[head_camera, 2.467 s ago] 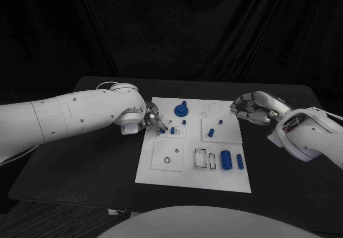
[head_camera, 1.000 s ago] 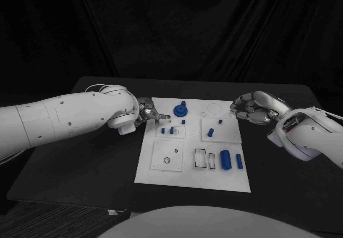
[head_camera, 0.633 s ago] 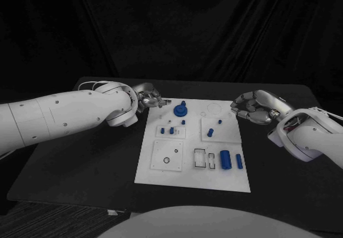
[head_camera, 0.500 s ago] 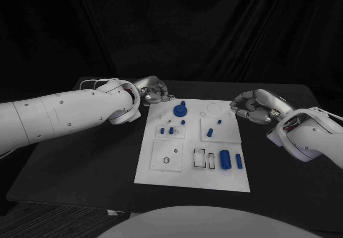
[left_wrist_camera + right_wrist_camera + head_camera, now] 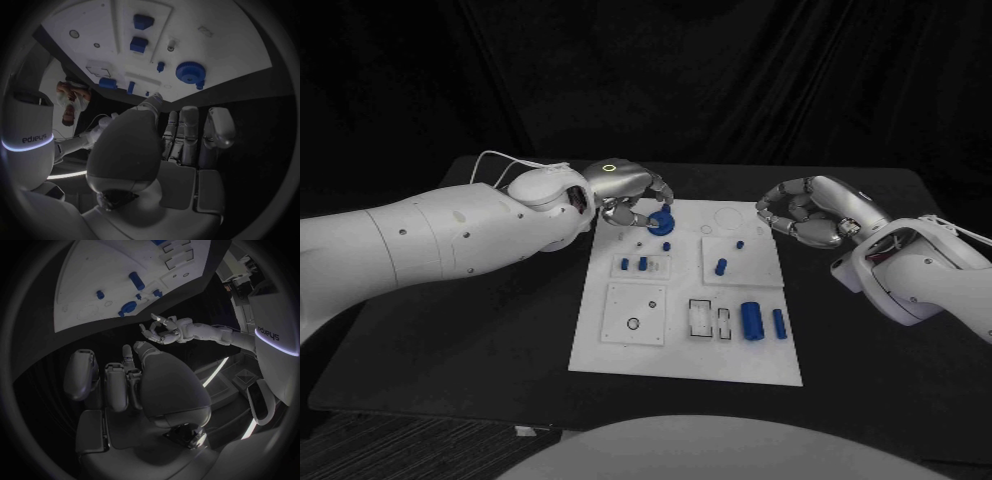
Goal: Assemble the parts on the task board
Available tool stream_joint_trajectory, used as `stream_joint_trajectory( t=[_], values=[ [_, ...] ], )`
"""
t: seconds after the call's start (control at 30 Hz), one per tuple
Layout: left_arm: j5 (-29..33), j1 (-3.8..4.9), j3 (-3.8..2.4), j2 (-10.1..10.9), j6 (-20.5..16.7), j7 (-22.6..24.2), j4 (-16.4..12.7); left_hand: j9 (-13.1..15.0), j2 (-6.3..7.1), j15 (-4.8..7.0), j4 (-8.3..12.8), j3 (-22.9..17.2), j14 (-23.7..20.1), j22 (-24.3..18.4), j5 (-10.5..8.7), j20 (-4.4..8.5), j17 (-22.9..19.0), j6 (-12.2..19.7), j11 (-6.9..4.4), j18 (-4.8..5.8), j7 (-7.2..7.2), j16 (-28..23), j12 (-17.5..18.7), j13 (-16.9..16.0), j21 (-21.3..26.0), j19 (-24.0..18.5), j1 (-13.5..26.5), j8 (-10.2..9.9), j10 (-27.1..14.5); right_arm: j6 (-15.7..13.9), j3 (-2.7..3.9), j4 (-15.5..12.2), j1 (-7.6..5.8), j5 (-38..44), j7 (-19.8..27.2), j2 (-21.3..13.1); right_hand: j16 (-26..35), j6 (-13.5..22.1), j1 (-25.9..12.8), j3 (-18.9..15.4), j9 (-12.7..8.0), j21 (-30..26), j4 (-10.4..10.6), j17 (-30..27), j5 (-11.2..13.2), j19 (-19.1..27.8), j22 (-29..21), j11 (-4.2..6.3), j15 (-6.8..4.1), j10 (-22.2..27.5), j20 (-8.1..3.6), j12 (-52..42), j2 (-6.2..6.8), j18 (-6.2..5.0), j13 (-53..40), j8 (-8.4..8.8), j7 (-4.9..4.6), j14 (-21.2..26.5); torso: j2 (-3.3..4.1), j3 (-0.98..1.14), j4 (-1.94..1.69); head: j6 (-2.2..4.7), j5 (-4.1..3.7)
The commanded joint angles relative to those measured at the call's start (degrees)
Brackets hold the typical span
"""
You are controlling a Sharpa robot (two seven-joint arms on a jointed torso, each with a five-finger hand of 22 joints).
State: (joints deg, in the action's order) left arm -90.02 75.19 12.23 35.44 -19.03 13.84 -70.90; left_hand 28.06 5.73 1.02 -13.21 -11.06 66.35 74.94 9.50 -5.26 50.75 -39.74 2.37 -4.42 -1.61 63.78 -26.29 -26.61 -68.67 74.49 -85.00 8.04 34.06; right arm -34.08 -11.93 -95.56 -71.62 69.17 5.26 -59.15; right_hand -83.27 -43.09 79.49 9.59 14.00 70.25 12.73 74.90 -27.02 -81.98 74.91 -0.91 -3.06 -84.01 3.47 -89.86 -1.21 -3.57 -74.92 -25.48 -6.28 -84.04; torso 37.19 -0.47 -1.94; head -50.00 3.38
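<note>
The left hand (image 5: 629,194), fingers spread and empty, is poised above the blue gear (image 5: 661,219), found at four o'clock.

A flat white rectangular task board (image 5: 629,355) is lying at the centre of the frame. Small blue parts are sitting on it: a round knob (image 5: 661,219) near its upper left, short pegs (image 5: 633,264) mid-left, and two cylinders lying flat at lower right.

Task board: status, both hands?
Left hand over the white task board's far edge, above the round blue gear part, holding nothing. Right hand curled, empty, off the board's right side. Nothing in the way.
</note>
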Motion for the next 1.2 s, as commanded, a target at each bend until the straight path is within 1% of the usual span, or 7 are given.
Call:
stream_joint_trajectory(
  t=[0.03,0.07,0.13,0.33,0.5,0.7,1.2],
  values=[
    [-6.85,-0.62,-0.06,-0.82,1.25,3.36,0.68,-9.64,1.79,1.62,3.65,-1.95,5.30,8.92,2.55,0.79,1.36,-7.48,-1.54,0.02,1.25,3.40,6.28,11.98,-2.41,4.48,-4.10,-2.71,2.45,-1.19,0.03,-0.21,0.14,0.12,0.98,0.00,-0.43,-0.39,0.06,0.29,-0.11,0.45,-0.04,4.24,-0.43,-0.53,9.41,-0.49,0.44,-5.99,0.13,-0.14,0.47,-0.59,-15.08,-0.35,-0.07,-3.64,0.05,-0.15,-0.03,0.00,0.02],
    [-7.00,-0.79,-0.06,-1.08,1.38,3.25,0.86,-10.14,2.01,1.39,4.06,-2.37,5.03,8.85,2.66,0.85,0.99,-7.86,-1.14,-0.07,2.03,3.44,5.98,12.24,-1.94,4.37,-4.10,-2.79,3.29,-1.15,0.03,-0.22,0.14,0.12,0.97,-0.01,-0.51,-0.39,0.04,0.32,-0.12,0.52,-0.03,4.38,-0.47,-0.58,9.44,-0.49,0.44,-5.99,0.12,-0.14,0.49,-0.58,-15.08,-0.34,-0.07,-3.69,0.05,-0.10,0.01,0.00,0.05],
    [-7.28,-1.18,-0.06,-1.62,1.44,2.69,1.19,-10.64,2.19,1.26,4.31,-2.70,5.21,9.06,2.82,0.91,1.19,-7.96,-0.92,0.03,2.51,3.87,5.54,12.36,-2.33,4.76,-3.85,-2.98,4.37,-1.02,0.03,-0.25,0.15,0.12,0.92,-0.02,-0.51,-0.39,0.04,0.32,-0.12,0.52,-0.03,4.38,-0.47,-0.58,9.44,-0.49,0.44,-5.99,0.12,-0.14,0.49,-0.58,-15.08,-0.34,-0.07,-3.69,0.08,-0.06,-0.03,0.00,0.05],
    [-7.59,-1.95,-0.07,-2.79,0.72,1.01,1.96,-11.78,2.67,0.74,5.06,-3.97,5.74,9.47,2.91,0.94,1.82,-9.16,-0.01,0.20,2.15,5.26,3.51,11.91,-2.91,5.43,-2.98,-3.00,8.30,-0.55,0.03,-0.18,0.16,0.12,0.70,0.01,-0.48,-0.37,0.06,0.39,-0.15,0.43,-0.05,4.32,-0.54,-0.59,9.42,-0.47,0.42,-5.99,0.11,-0.14,0.50,-0.60,-15.08,-0.33,-0.05,-3.69,0.05,-0.03,-0.03,0.00,-0.03],
    [-7.66,-2.27,-0.07,-3.43,1.63,0.08,2.35,-11.86,2.66,0.66,5.14,-4.31,5.98,9.55,3.00,0.93,2.15,-9.71,0.10,0.26,1.84,5.64,3.30,11.85,-3.13,5.60,-2.79,-2.80,8.67,-0.25,0.03,-0.02,0.16,0.12,0.55,0.11,-0.48,-0.37,0.06,0.39,-0.15,0.43,-0.05,4.32,-0.54,-0.59,9.42,-0.47,0.42,-5.99,0.11,-0.14,0.50,-0.60,-15.08,-0.33,-0.05,-3.69,0.01,-0.05,-0.07,0.00,0.01],
    [-7.68,-2.73,-0.08,-4.12,1.35,0.04,2.70,-12.28,2.98,0.61,6.08,-6.16,9.21,10.03,4.01,0.97,7.06,-11.29,0.17,0.58,1.43,9.63,3.10,11.98,-4.74,6.74,-2.81,-2.60,9.60,-0.18,0.03,0.36,0.16,0.12,0.45,0.21,-0.45,-0.36,0.09,0.43,-0.17,0.10,-0.08,4.26,-0.59,-0.47,9.33,-0.45,0.41,-5.99,0.11,-0.14,0.51,-0.67,-15.08,-0.32,-0.05,-3.69,0.01,-0.04,-0.04,0.00,0.08],
    [-7.69,-3.77,-0.08,-5.63,2.15,-0.01,3.94,-12.85,3.52,0.68,6.86,-8.25,8.76,9.98,3.80,1.03,6.42,-12.33,-0.03,0.55,1.03,10.22,1.26,10.98,-4.60,6.69,-1.98,-2.85,13.18,0.25,0.03,0.50,0.16,0.12,0.08,0.13,-0.21,-0.36,0.11,0.48,-0.18,-0.67,-0.10,3.84,-0.64,-0.19,9.11,-0.45,0.41,-5.93,0.10,-0.10,0.52,-0.84,-15.00,-0.32,-0.05,-3.60,0.01,0.01,-0.03,0.00,0.16]
  ],
)
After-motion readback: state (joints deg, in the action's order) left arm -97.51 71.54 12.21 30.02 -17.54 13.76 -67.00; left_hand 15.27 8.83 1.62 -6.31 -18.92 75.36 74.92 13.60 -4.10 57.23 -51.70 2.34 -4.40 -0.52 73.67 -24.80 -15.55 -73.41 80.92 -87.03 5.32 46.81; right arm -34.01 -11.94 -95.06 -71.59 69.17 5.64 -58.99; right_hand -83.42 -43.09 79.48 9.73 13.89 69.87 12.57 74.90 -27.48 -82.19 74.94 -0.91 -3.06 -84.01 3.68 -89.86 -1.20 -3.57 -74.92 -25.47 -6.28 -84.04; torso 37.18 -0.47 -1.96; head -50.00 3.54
